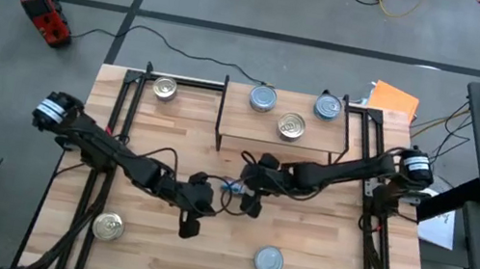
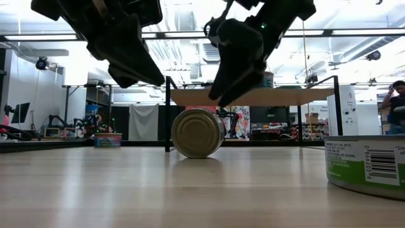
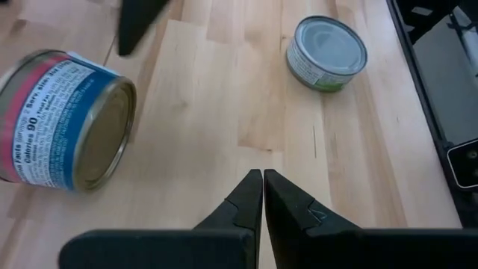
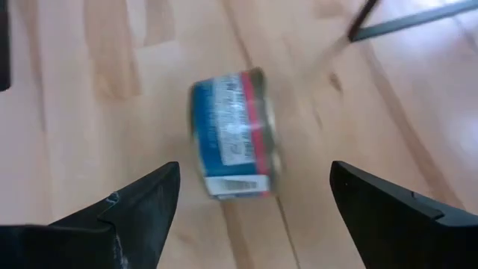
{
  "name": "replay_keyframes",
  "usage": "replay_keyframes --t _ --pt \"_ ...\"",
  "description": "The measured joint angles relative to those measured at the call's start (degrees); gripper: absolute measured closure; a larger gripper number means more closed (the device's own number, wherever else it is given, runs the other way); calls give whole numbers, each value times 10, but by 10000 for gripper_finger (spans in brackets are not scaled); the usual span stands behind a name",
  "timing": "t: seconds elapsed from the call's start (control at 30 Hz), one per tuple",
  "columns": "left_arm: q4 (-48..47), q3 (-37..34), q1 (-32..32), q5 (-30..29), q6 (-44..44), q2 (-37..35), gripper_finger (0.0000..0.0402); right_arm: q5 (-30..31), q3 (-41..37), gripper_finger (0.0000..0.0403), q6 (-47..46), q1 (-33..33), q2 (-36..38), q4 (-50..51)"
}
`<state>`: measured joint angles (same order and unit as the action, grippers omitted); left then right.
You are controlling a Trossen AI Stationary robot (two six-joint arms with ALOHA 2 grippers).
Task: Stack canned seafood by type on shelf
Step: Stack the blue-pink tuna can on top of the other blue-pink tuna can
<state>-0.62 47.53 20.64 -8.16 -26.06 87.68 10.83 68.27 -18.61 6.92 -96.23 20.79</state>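
Observation:
A tin with a blue and red label lies on its curved side on the table (image 1: 231, 187), (image 2: 198, 133), (image 3: 67, 119), (image 4: 235, 134), just in front of the shelf (image 1: 278, 139). My right gripper (image 1: 254, 198), (image 4: 254, 190) hovers over it, open, a finger on each side and apart from it. My left gripper (image 1: 189, 227), (image 3: 263, 187) is shut, above the table to the tin's near left. On the shelf stand two pale blue-topped tins (image 1: 264, 98), (image 1: 327, 105) and one gold-topped tin (image 1: 291, 126).
Other tins stand upright on the table: a gold-topped one at far left (image 1: 165, 89), another at near left (image 1: 108, 226), and a pale-topped, green-labelled one near the front (image 1: 269, 261), (image 3: 327, 54), (image 2: 367, 168). Black frame rails run along both table sides.

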Motion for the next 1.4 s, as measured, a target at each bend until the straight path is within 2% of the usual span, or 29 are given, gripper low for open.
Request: replay_keyframes --t 0.17,0.37,0.5,0.7,0.77,0.9,1.07,1.27,1.4 --pt "1 0 0 -3 -2 -5 401 -19 0 66 6 -1 -31 -35" --pt "1 1 1 -3 -2 -5 401 -18 17 87 8 -3 -70 -41" --pt "3 1 2 -3 -5 -5 401 -16 34 125 17 -3 -90 -39" --pt "6 1 4 -3 -5 -5 401 -18 56 221 21 -2 -96 -27" --pt "5 1 4 -3 -4 -5 401 -19 60 222 22 -2 -92 -24" --pt "1 1 4 -3 -4 -5 401 -19 67 222 22 -2 -74 -8" --pt "-7 1 4 -3 -4 -6 401 -19 72 222 11 10 -39 73" --pt "-9 1 4 -3 8 -16 401 -13 73 222 -24 45 54 158" --pt "-11 0 4 -3 11 -16 401 37 73 222 -46 71 127 196"
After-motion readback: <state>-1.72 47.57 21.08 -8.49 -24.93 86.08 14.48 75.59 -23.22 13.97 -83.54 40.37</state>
